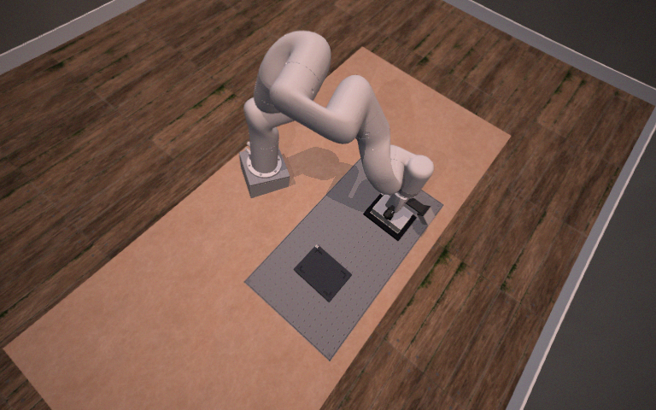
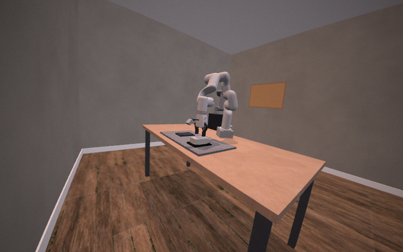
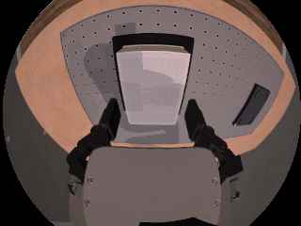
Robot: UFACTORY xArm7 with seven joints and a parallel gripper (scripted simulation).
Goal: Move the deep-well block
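Observation:
The pale deep-well block [image 3: 152,87] sits in the black plate nest N1 [image 1: 384,225] on the grey perforated baseplate [image 1: 344,251]. It also shows in the top and exterior views [image 1: 397,219] [image 2: 200,139]. My gripper [image 3: 152,106] is open and hovers right above the block. One dark finger stands on each side of the block's near end. In the side view the fingertips [image 2: 200,131] are just above the block's top. The second nest N2 [image 1: 322,272] is an empty dark plate further along the baseplate, also seen in the side view [image 2: 184,134] and the wrist view [image 3: 252,104].
The arm's base block [image 1: 263,174] stands on the wooden table beside the baseplate. A small dark part on the wrist [image 1: 418,206] sticks out over the baseplate's far corner. The table edge runs close behind N1.

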